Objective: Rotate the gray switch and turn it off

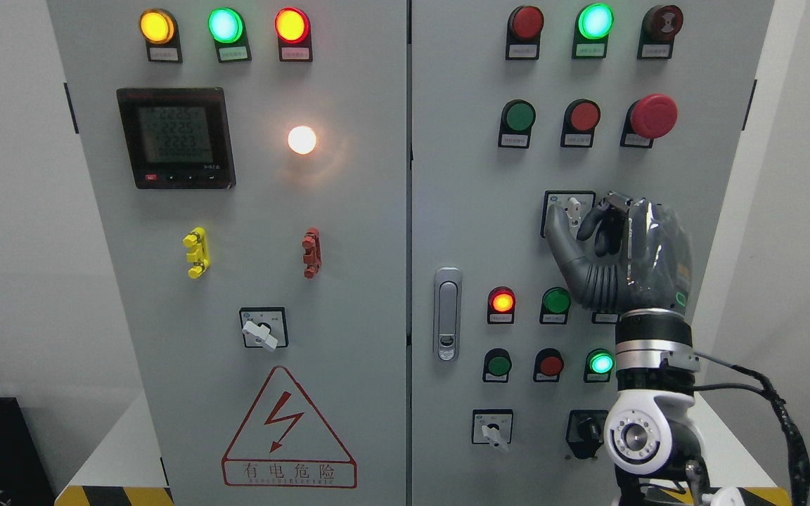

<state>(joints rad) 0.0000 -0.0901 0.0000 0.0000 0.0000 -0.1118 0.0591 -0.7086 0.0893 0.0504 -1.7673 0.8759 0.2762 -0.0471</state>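
The gray rotary switch point(574, 209) sits on its square plate point(568, 197) on the right cabinet door, with its pale knob pointing roughly upright. My right hand point(576, 223) is raised in front of it, arm coming up from the lower right. The thumb point(557, 228) lies on the knob's left and the curled index finger point(591, 223) on its right, so the hand is around the knob without pinching it. The palm hides the plate's lower right part. My left hand is out of view.
Around the switch are a red mushroom button point(652, 116), lit and unlit pushbuttons point(501, 302), a door latch point(447, 313), and two lower rotary switches point(493, 430) point(588, 430). The left door carries a meter point(176, 137) and another rotary switch point(263, 332).
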